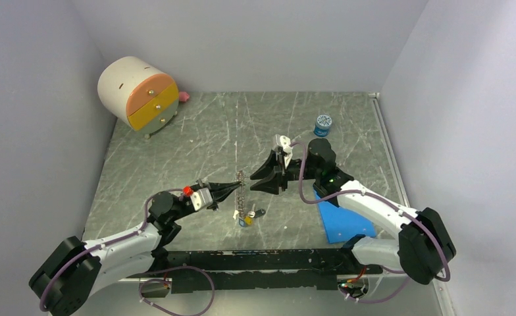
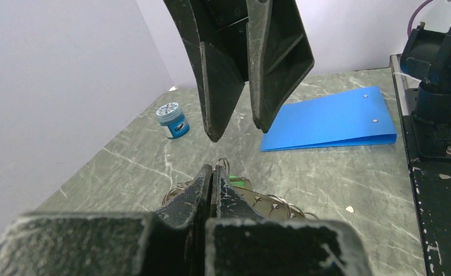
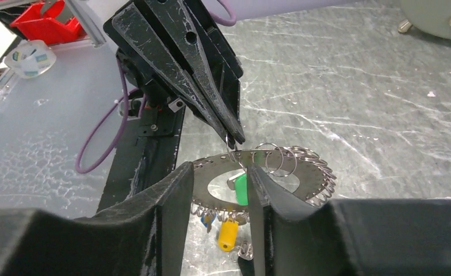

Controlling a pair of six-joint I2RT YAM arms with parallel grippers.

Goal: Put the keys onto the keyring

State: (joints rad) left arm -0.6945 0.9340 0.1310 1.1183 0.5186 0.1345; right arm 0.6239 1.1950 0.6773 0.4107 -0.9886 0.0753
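My left tool is clenched on the keyring's rim, holding it above the counter. A green key shows through the ring's middle and a yellow key hangs below. My right tool is released, jaws parted just short of the ring's near edge. I'd hold the ring steady and square the jaws on one key head before closing. Both arms reach forward, tools tip to tip.
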